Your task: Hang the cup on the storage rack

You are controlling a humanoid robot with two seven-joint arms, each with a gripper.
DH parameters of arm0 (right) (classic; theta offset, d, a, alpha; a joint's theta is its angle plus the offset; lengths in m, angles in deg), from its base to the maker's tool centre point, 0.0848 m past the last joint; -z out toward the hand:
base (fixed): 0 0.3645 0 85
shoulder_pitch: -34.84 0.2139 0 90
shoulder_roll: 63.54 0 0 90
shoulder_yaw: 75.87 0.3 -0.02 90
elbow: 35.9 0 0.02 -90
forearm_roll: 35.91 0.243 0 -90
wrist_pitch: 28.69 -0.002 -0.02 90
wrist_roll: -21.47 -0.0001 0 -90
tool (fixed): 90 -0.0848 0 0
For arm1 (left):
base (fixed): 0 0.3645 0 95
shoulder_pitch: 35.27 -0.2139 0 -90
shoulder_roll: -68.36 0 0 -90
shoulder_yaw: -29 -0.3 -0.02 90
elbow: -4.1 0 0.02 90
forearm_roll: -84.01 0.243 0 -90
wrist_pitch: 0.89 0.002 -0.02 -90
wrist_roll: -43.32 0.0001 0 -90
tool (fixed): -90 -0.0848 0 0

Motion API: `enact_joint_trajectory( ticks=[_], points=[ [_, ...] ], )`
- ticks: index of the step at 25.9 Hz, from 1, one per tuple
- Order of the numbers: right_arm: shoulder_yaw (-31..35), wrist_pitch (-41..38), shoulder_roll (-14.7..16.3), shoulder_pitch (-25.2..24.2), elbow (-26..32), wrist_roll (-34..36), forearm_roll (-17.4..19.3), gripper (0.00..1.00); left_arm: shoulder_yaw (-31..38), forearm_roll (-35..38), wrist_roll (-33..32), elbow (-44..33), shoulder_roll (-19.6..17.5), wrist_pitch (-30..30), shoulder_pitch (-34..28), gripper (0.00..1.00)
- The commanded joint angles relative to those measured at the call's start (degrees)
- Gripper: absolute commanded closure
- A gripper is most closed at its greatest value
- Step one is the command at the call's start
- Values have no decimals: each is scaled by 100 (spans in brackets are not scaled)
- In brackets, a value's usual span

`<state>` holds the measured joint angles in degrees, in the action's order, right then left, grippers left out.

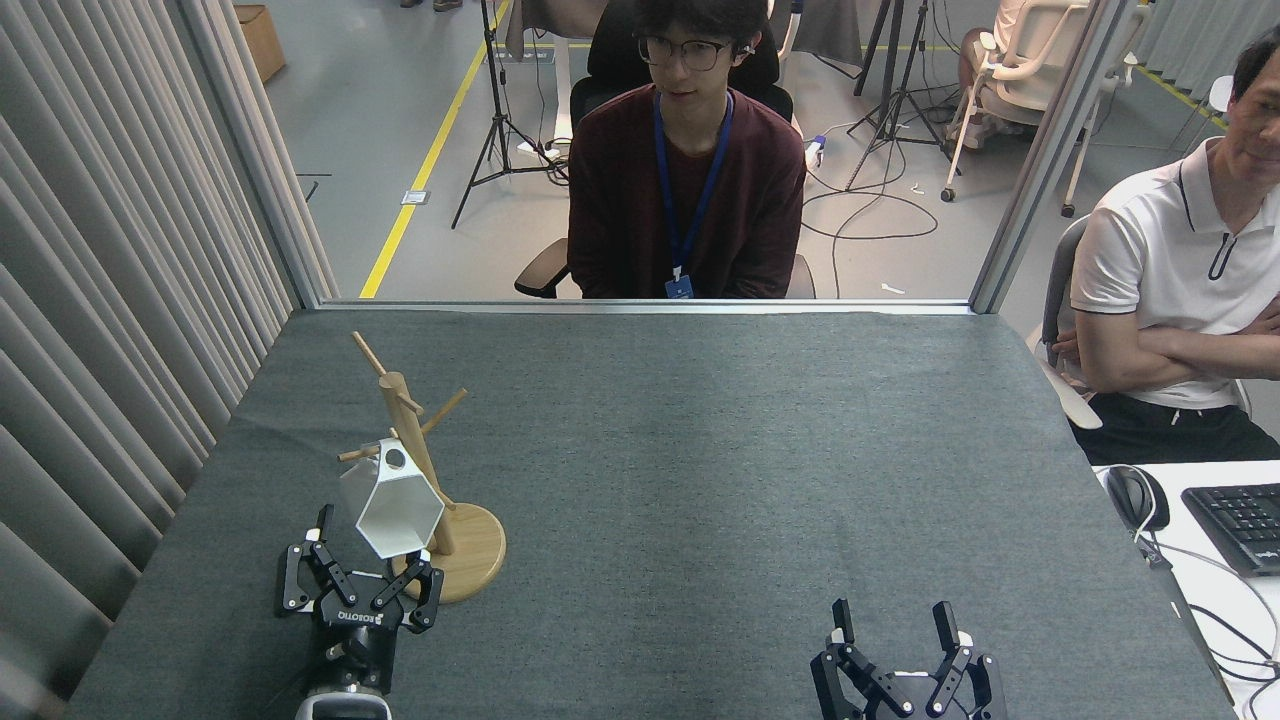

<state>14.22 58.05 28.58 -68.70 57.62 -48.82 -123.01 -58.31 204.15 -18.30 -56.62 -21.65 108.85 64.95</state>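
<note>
Left end effector [362, 585] is raised above the table [700, 450] with its fingers spread and nothing between them. One white cup [392, 500] hangs just above and beyond it, its tab hole on a peg of the single rack [420, 470], rim tilted down toward the end effector and clear of the fingers. Right end effector [893, 625], well apart at the near edge, is also spread and empty. Two people sit beyond the table.
</note>
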Motion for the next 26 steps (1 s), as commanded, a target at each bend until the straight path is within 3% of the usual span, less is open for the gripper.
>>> enact_joint_trajectory(
  ticks=[1, 6, 9, 11, 14, 18, 22, 26],
  points=[
    [0, 1, -2, 0, 0, -2, 0, 2, 21, -9, 1, -28, 10, 3, -239, 1],
    [0, 1, 7, 9, 0, -2, 0, 2, 109, -35, 1, -107, -8, 3, -450, 1],
    [-18, -16, 16, 9, 0, -2, 0, 2, 188, -219, -43, -687, -8, -190, -801, 1],
    [-18, -16, 34, 0, 0, -3, 0, 2, 188, -852, -79, -1337, -8, -735, -1126, 1],
    [-18, -34, 77, -44, 0, -11, 0, 2, 188, -2434, -280, -2067, -61, -1640, -1548, 1],
    [17, -34, 121, -114, 0, -11, -9, 2, 206, -3884, -1212, -2981, -87, -2203, -2067, 1],
    [53, -51, 183, -175, -9, -20, -9, 2, 215, -4359, -1590, -3614, -113, -2888, -2550, 1],
    [61, -51, 236, -158, -35, -20, -18, 2, 224, -4368, -1581, -3763, -105, -3143, -2779, 1]
  ],
)
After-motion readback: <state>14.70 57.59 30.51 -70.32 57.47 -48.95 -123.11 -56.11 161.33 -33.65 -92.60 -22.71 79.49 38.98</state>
